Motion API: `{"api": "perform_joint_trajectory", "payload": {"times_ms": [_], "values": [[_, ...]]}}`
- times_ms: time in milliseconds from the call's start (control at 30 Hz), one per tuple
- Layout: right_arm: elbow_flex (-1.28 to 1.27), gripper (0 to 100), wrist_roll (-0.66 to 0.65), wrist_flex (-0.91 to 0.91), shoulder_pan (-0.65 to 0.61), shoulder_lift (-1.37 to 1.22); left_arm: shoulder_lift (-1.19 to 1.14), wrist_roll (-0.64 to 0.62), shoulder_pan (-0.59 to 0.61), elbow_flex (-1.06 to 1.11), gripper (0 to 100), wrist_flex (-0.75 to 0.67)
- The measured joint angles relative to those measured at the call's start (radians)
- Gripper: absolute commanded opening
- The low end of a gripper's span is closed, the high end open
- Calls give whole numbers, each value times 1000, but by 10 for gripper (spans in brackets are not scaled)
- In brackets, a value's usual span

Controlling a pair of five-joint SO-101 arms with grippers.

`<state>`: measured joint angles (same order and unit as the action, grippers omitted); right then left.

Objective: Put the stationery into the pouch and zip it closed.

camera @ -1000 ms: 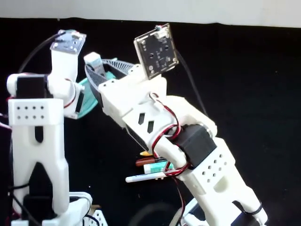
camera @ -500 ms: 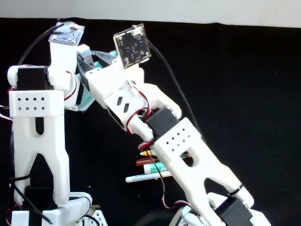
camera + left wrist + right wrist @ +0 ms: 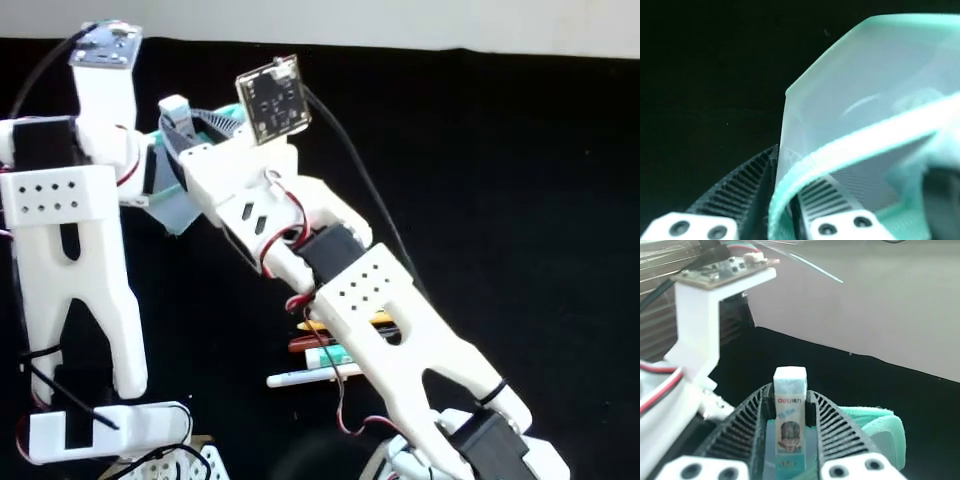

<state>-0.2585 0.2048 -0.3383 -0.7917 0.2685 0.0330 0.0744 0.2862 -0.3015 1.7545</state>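
My right gripper (image 3: 790, 392) is shut on a white eraser (image 3: 789, 407) in a printed sleeve, held upright between the black ribbed fingers. In the high view that gripper (image 3: 187, 128) and the eraser (image 3: 173, 104) hang at the upper left, just above the translucent teal pouch (image 3: 170, 208). The pouch's teal rim (image 3: 882, 427) lies close beyond the right fingers. My left gripper (image 3: 782, 212) is shut on the pouch (image 3: 865, 90) at its teal zipper edge and holds it off the table. More stationery (image 3: 318, 352) lies on the black table under the right arm.
The loose pile holds a white pen (image 3: 298, 379), a brown pen (image 3: 306, 343) and a yellow one (image 3: 382, 319). The left arm's white camera bracket (image 3: 700, 305) stands very near the right gripper. A pale wall (image 3: 400, 20) bounds the far edge of the black table (image 3: 520, 200).
Both arms have shifted left over the last second. The right gripper carried the eraser left and slightly up, staying over the pouch, and the left arm drew the pouch left with it.
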Motion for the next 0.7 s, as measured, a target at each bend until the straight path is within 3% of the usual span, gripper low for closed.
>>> {"api": "perform_joint_trajectory", "payload": {"times_ms": [233, 400, 700], "values": [[-54, 26, 0, 2, 0, 0, 0, 0, 0, 0, 6, 0], [-68, 214, 0, 2, 0, 2, 0, 0, 0, 0, 6, 0], [-81, 193, -5, 2, -2, 11, -2, 0, 0, -11, 6, 0]]}}
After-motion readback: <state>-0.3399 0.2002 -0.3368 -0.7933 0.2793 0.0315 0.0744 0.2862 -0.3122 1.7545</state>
